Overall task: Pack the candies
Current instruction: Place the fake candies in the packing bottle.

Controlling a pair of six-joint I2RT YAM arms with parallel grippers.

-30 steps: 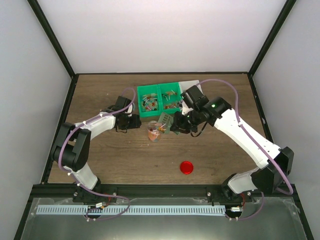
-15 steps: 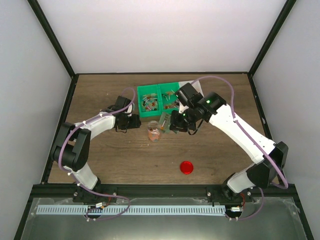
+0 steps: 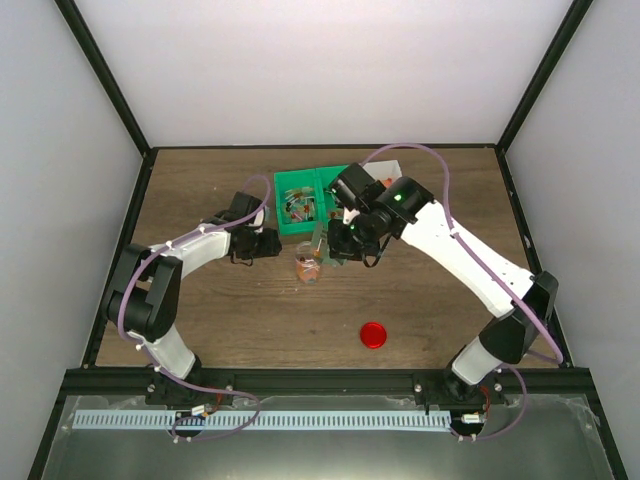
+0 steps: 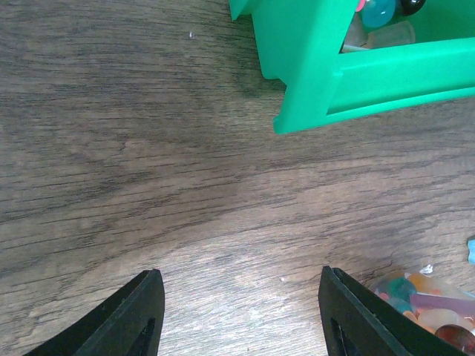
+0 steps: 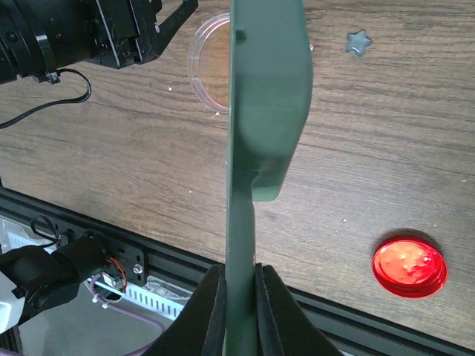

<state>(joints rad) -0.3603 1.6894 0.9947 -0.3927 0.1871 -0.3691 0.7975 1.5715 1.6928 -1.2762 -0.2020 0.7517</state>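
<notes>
The candies lie in the green bin (image 3: 283, 183), as small mixed sweets (image 3: 297, 206), and more candies (image 4: 421, 302) fill the small clear jar (image 3: 307, 266) on the table in front of it. My right gripper (image 5: 239, 271) is shut on the handle of a dark green scoop (image 5: 264, 89), whose blade hangs over the jar (image 5: 207, 62). A loose blue star candy (image 5: 358, 42) lies near the jar. My left gripper (image 4: 241, 273) stands open over bare wood, left of the jar (image 4: 427, 308) and below the bin's corner (image 4: 319, 67); nothing is between its fingers.
The round red lid (image 3: 373, 334) lies flat on the table toward the near edge, right of centre, and shows in the right wrist view as the lid (image 5: 410, 265). The left arm's wrist (image 5: 111, 30) sits close to the jar. Black frame rails border the table.
My right arm has moved slightly left with the scoop, turning it a little at the jar. The left arm and its open jaws have stayed put.
</notes>
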